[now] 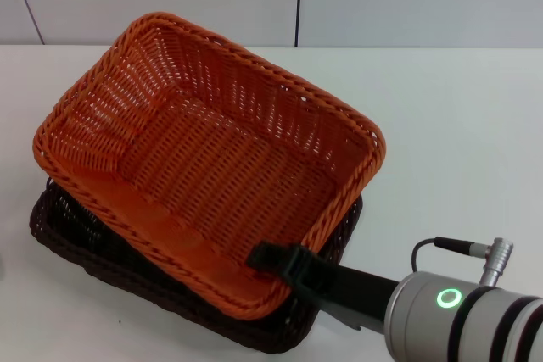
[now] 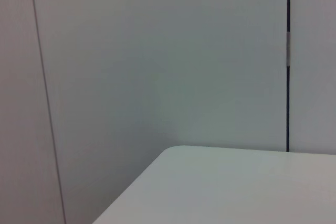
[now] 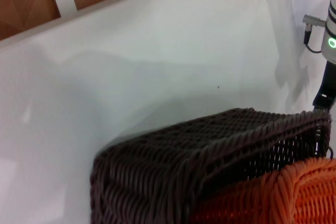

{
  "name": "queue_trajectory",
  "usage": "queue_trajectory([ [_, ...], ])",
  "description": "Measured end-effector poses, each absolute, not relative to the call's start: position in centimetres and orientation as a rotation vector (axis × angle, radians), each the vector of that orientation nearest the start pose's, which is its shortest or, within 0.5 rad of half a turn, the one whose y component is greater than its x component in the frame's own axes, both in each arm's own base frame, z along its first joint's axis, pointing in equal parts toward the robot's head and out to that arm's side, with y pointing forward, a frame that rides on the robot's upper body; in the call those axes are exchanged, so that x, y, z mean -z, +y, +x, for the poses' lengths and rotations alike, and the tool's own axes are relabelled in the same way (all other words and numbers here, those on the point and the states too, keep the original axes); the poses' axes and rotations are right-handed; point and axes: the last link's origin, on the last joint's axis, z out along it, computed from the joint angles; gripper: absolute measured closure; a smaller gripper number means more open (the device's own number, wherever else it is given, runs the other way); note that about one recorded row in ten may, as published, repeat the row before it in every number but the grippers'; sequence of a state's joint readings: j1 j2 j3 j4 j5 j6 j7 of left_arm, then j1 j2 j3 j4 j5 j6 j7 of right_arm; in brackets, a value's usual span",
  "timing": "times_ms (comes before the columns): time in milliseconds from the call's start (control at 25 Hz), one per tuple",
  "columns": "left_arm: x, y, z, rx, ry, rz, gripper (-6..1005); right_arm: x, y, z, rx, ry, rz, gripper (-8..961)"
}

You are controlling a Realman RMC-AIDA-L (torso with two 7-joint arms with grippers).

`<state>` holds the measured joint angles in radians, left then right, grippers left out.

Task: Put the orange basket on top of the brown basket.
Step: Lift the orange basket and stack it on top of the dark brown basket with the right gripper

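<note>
While the right gripper (image 1: pixel 273 262) is part open around the near rim of the orange basket (image 1: pixel 212 154), that basket sits tilted and skewed in the brown basket (image 1: pixel 76 243) on the white table (image 1: pixel 458 125), likely so it can nest; left gripper unseen.

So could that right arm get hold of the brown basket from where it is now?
Probably not easily: the right gripper is at the rim of the orange basket, which sits tilted in the brown basket and covers most of it. Only the brown one's outer walls look free.
</note>
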<state>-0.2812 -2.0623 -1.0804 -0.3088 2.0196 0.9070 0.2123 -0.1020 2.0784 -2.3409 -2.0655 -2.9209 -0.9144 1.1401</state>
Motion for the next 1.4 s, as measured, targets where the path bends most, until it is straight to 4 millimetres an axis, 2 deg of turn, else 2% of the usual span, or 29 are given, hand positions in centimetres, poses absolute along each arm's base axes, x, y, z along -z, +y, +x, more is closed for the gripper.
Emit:
queue_trajectory([
  [520,-1.7,28.5,-42.1,0.265,-0.797,-1.226,304,8.3,18.4,8.4,0.462,-1.803,-2.053,375],
  [1000,-2.1,27.9,-42.7,0.244,-0.802,-1.206,304,8.1,18.7,7.7,0.431,-1.77,-2.004,376],
  [1400,-2.5,27.1,-43.6,0.222,-0.812,-1.179,304,9.1,17.0,7.3,0.379,-1.833,-2.012,376],
])
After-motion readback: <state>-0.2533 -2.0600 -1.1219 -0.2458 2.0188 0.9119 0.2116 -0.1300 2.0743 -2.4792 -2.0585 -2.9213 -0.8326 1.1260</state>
